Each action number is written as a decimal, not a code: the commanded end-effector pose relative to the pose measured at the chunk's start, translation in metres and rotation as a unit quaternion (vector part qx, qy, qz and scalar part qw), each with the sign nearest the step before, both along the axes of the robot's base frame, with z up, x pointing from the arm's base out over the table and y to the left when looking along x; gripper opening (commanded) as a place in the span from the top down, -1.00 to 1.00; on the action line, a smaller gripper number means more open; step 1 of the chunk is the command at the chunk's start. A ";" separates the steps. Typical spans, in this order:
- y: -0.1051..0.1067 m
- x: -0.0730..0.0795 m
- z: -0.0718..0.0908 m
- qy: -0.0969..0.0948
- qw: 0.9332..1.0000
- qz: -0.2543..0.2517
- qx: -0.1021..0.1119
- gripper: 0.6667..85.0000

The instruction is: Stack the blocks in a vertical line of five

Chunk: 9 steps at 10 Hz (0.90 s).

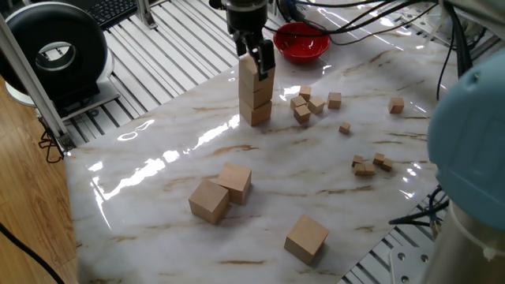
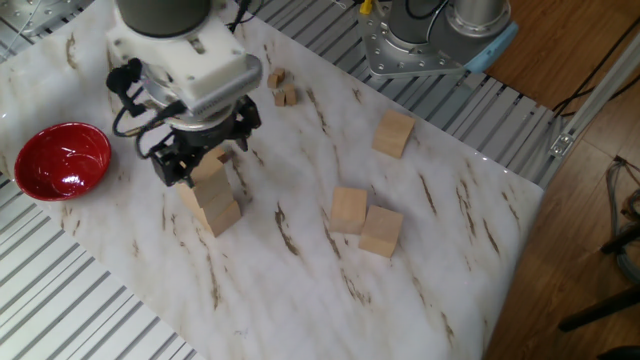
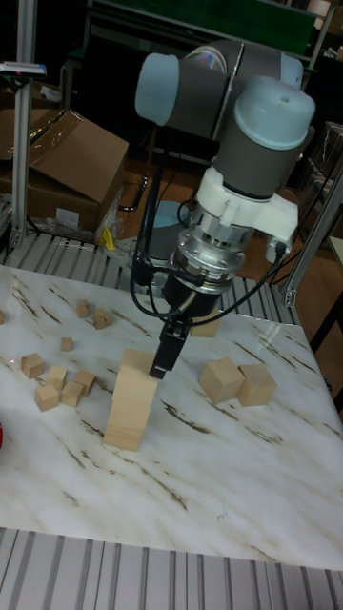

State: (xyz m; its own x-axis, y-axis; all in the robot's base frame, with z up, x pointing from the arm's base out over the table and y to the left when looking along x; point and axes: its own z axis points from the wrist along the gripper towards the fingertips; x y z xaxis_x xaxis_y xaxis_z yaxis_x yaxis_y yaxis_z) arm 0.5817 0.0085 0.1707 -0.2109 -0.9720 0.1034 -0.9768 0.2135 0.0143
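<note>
At the twelve o'clock edge of the marble bench [image 1: 158,181], as one fixed view shows it, stands a stack [image 1: 255,93] of three large wooden blocks, its base on the bench just beside the red bowl [image 1: 301,41]. The gripper [image 1: 254,57] hangs at the top block [image 1: 251,68], one finger on either side of it; the fingers are open and stand clear of the faces. In the tall fixed view the stack [image 3: 131,410] reads as one plain column, with a dark finger [image 3: 166,351] against its upper right corner.

Three more large blocks lie loose on the bench: a pair [image 1: 222,191] touching each other towards seven o'clock from the stack, and a single block [image 1: 306,238] towards five o'clock, well apart from the pair. Tiny cubes [image 1: 307,105] are scattered at three o'clock of the stack and play no part.

Step in hand, as judged: placement of the third block, with three still loose. The next move calls for a straight upward retreat so the fingers do not drag the top block, then a grasp on one loose block, preferably the single one, since the pair leaves little finger room between them.
</note>
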 end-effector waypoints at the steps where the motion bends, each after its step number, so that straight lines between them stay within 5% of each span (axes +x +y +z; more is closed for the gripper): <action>1: 0.023 -0.010 -0.002 -0.006 0.999 -0.034 -0.013 -1.00; 6: 0.087 -0.021 -0.045 -0.052 0.994 -0.098 -0.022 -1.00; 9: 0.113 -0.023 -0.053 -0.052 0.987 -0.154 0.021 -1.00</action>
